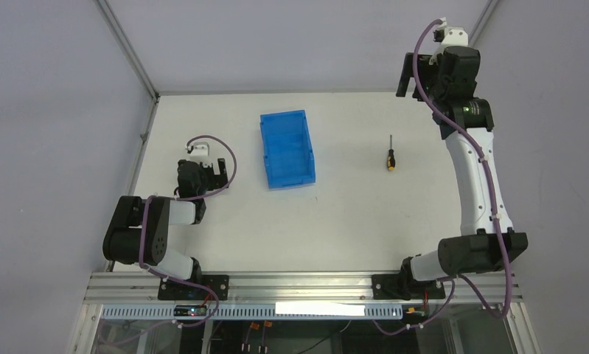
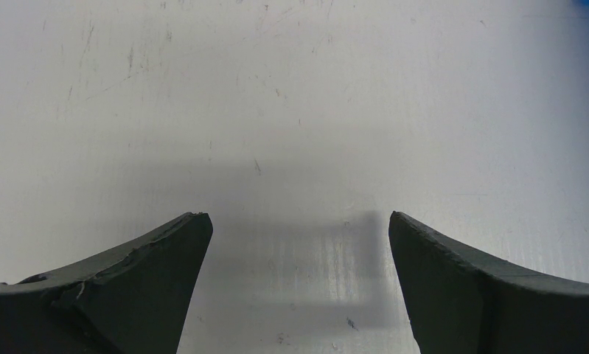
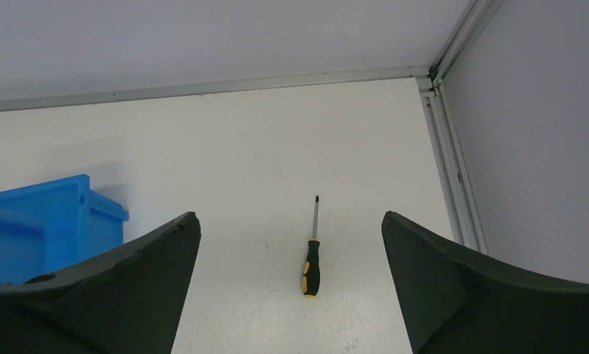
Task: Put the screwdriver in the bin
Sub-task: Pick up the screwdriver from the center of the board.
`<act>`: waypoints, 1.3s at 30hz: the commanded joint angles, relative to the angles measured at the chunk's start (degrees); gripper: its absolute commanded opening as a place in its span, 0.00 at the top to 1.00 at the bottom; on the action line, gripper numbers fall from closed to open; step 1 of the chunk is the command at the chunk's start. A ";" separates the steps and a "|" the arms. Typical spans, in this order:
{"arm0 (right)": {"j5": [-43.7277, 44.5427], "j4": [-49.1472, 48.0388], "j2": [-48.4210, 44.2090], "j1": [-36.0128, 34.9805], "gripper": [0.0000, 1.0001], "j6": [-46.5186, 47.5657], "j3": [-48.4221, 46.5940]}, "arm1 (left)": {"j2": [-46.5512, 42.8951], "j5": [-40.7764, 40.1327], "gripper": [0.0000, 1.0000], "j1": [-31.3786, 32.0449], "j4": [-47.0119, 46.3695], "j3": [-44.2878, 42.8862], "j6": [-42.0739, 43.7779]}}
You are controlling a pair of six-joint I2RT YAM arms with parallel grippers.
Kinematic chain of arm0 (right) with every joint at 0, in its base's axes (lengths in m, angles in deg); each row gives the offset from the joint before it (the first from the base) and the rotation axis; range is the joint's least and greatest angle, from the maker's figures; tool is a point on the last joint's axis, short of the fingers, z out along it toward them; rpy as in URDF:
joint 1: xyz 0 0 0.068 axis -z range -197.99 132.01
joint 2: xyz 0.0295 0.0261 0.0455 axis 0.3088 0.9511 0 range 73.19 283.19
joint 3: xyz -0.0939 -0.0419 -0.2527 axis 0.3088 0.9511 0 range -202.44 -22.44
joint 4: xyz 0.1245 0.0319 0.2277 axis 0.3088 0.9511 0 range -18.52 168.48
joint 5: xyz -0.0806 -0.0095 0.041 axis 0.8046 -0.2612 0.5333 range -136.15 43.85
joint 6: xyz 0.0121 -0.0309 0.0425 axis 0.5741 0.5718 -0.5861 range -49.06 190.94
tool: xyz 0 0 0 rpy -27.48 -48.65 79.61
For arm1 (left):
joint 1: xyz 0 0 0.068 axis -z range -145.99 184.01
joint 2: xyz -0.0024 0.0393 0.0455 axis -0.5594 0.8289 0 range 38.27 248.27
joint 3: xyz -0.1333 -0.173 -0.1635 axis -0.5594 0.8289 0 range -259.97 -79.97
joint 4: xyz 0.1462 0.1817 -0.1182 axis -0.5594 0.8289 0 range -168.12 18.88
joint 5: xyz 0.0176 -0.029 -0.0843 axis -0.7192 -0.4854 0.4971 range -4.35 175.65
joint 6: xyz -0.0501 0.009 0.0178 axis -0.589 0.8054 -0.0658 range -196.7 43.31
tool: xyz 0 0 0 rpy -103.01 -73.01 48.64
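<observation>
The screwdriver [image 1: 389, 156] lies flat on the bench [image 1: 350, 221], well apart from the bin [image 1: 287, 149] on its left, with its shaft pointing toward the far edge. The right pincer [image 3: 289, 218] is raised well clear of it, jaws spread wide and holding nothing. The left pincer [image 2: 298, 217], also spread and empty, sits low on the bin's other side. The likely risks:
- The low, rounded handle may roll or skid if one finger touches first.
- A pinch on the slim shaft may slip.
- An off-centre release may land it on the bin's wall.

No writing, label, brand or number can be read anywhere.
</observation>
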 commanded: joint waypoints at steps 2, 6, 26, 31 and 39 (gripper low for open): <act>-4.19 -2.28 4.34 3.11 0.03 -2.95 0.14 | -0.55 0.00 0.00 -0.71 -1.52 -1.02 -0.39; -6.19 -4.76 8.12 4.62 0.03 -4.15 3.84 | -0.52 0.00 0.00 -0.75 -1.52 -1.02 -0.44; -8.50 -14.23 24.81 7.48 0.07 -7.52 21.85 | -0.52 0.06 0.00 -0.74 -1.52 -1.02 -0.41; -7.44 -14.60 27.51 7.48 0.14 -8.61 23.58 | -0.52 0.02 0.00 -0.77 -1.52 -1.02 -0.38; -7.07 -14.31 30.08 7.48 0.39 -8.19 23.92 | -0.55 0.06 0.00 -0.77 -1.52 -1.02 -0.42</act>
